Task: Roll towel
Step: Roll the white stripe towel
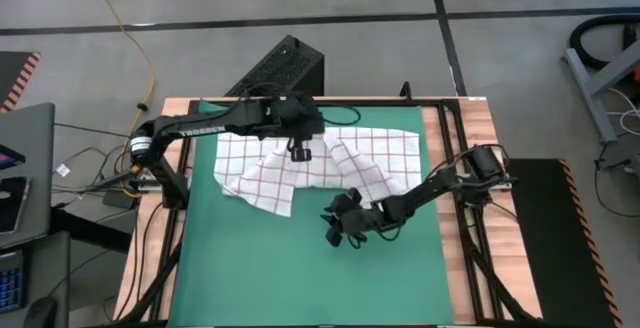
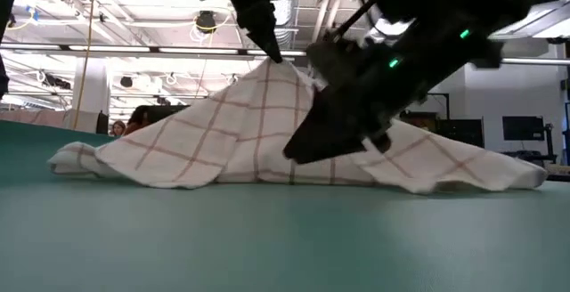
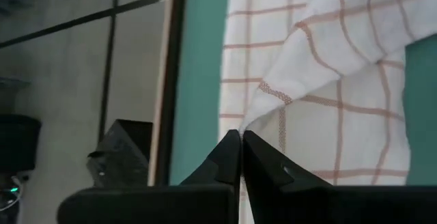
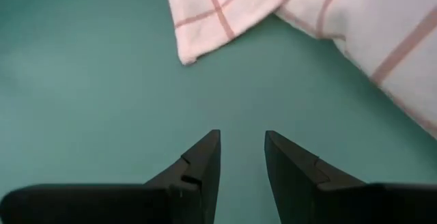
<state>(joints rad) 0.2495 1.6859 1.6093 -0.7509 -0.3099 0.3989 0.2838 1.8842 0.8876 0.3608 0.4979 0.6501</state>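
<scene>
Left gripper (image 1: pixel 298 151): its fingers are pressing tightly together on a fold of the towel's edge, and in the low view that pinch is lifting the cloth into a tent-like peak.
Left gripper's place: it is hanging over the far half of the green mat (image 1: pixel 260 268), with the lifted cloth falling away below it on both sides.
Towel (image 1: pixel 300 173): a white cloth with a red grid, it is lying crumpled across the far part of the mat, spreading out to either side of the left gripper and sagging down from the pinched point to the mat.
Towel's near edge: one corner is drooping toward the near left of the left gripper, and another flap is reaching toward the right gripper.
Right gripper (image 1: pixel 337 230): its fingers are standing apart with a clear gap between them and are holding nothing; only bare mat is showing between them in its wrist view.
Right gripper's place: it is hovering low over the mat, just beside the towel's near edge, with a towel corner (image 4: pixel 205 19) lying ahead of its fingertips (image 4: pixel 208 145) and not touching them.
Table (image 1: pixel 480 118): its wooden rim is showing around the mat, beyond both grippers.
</scene>
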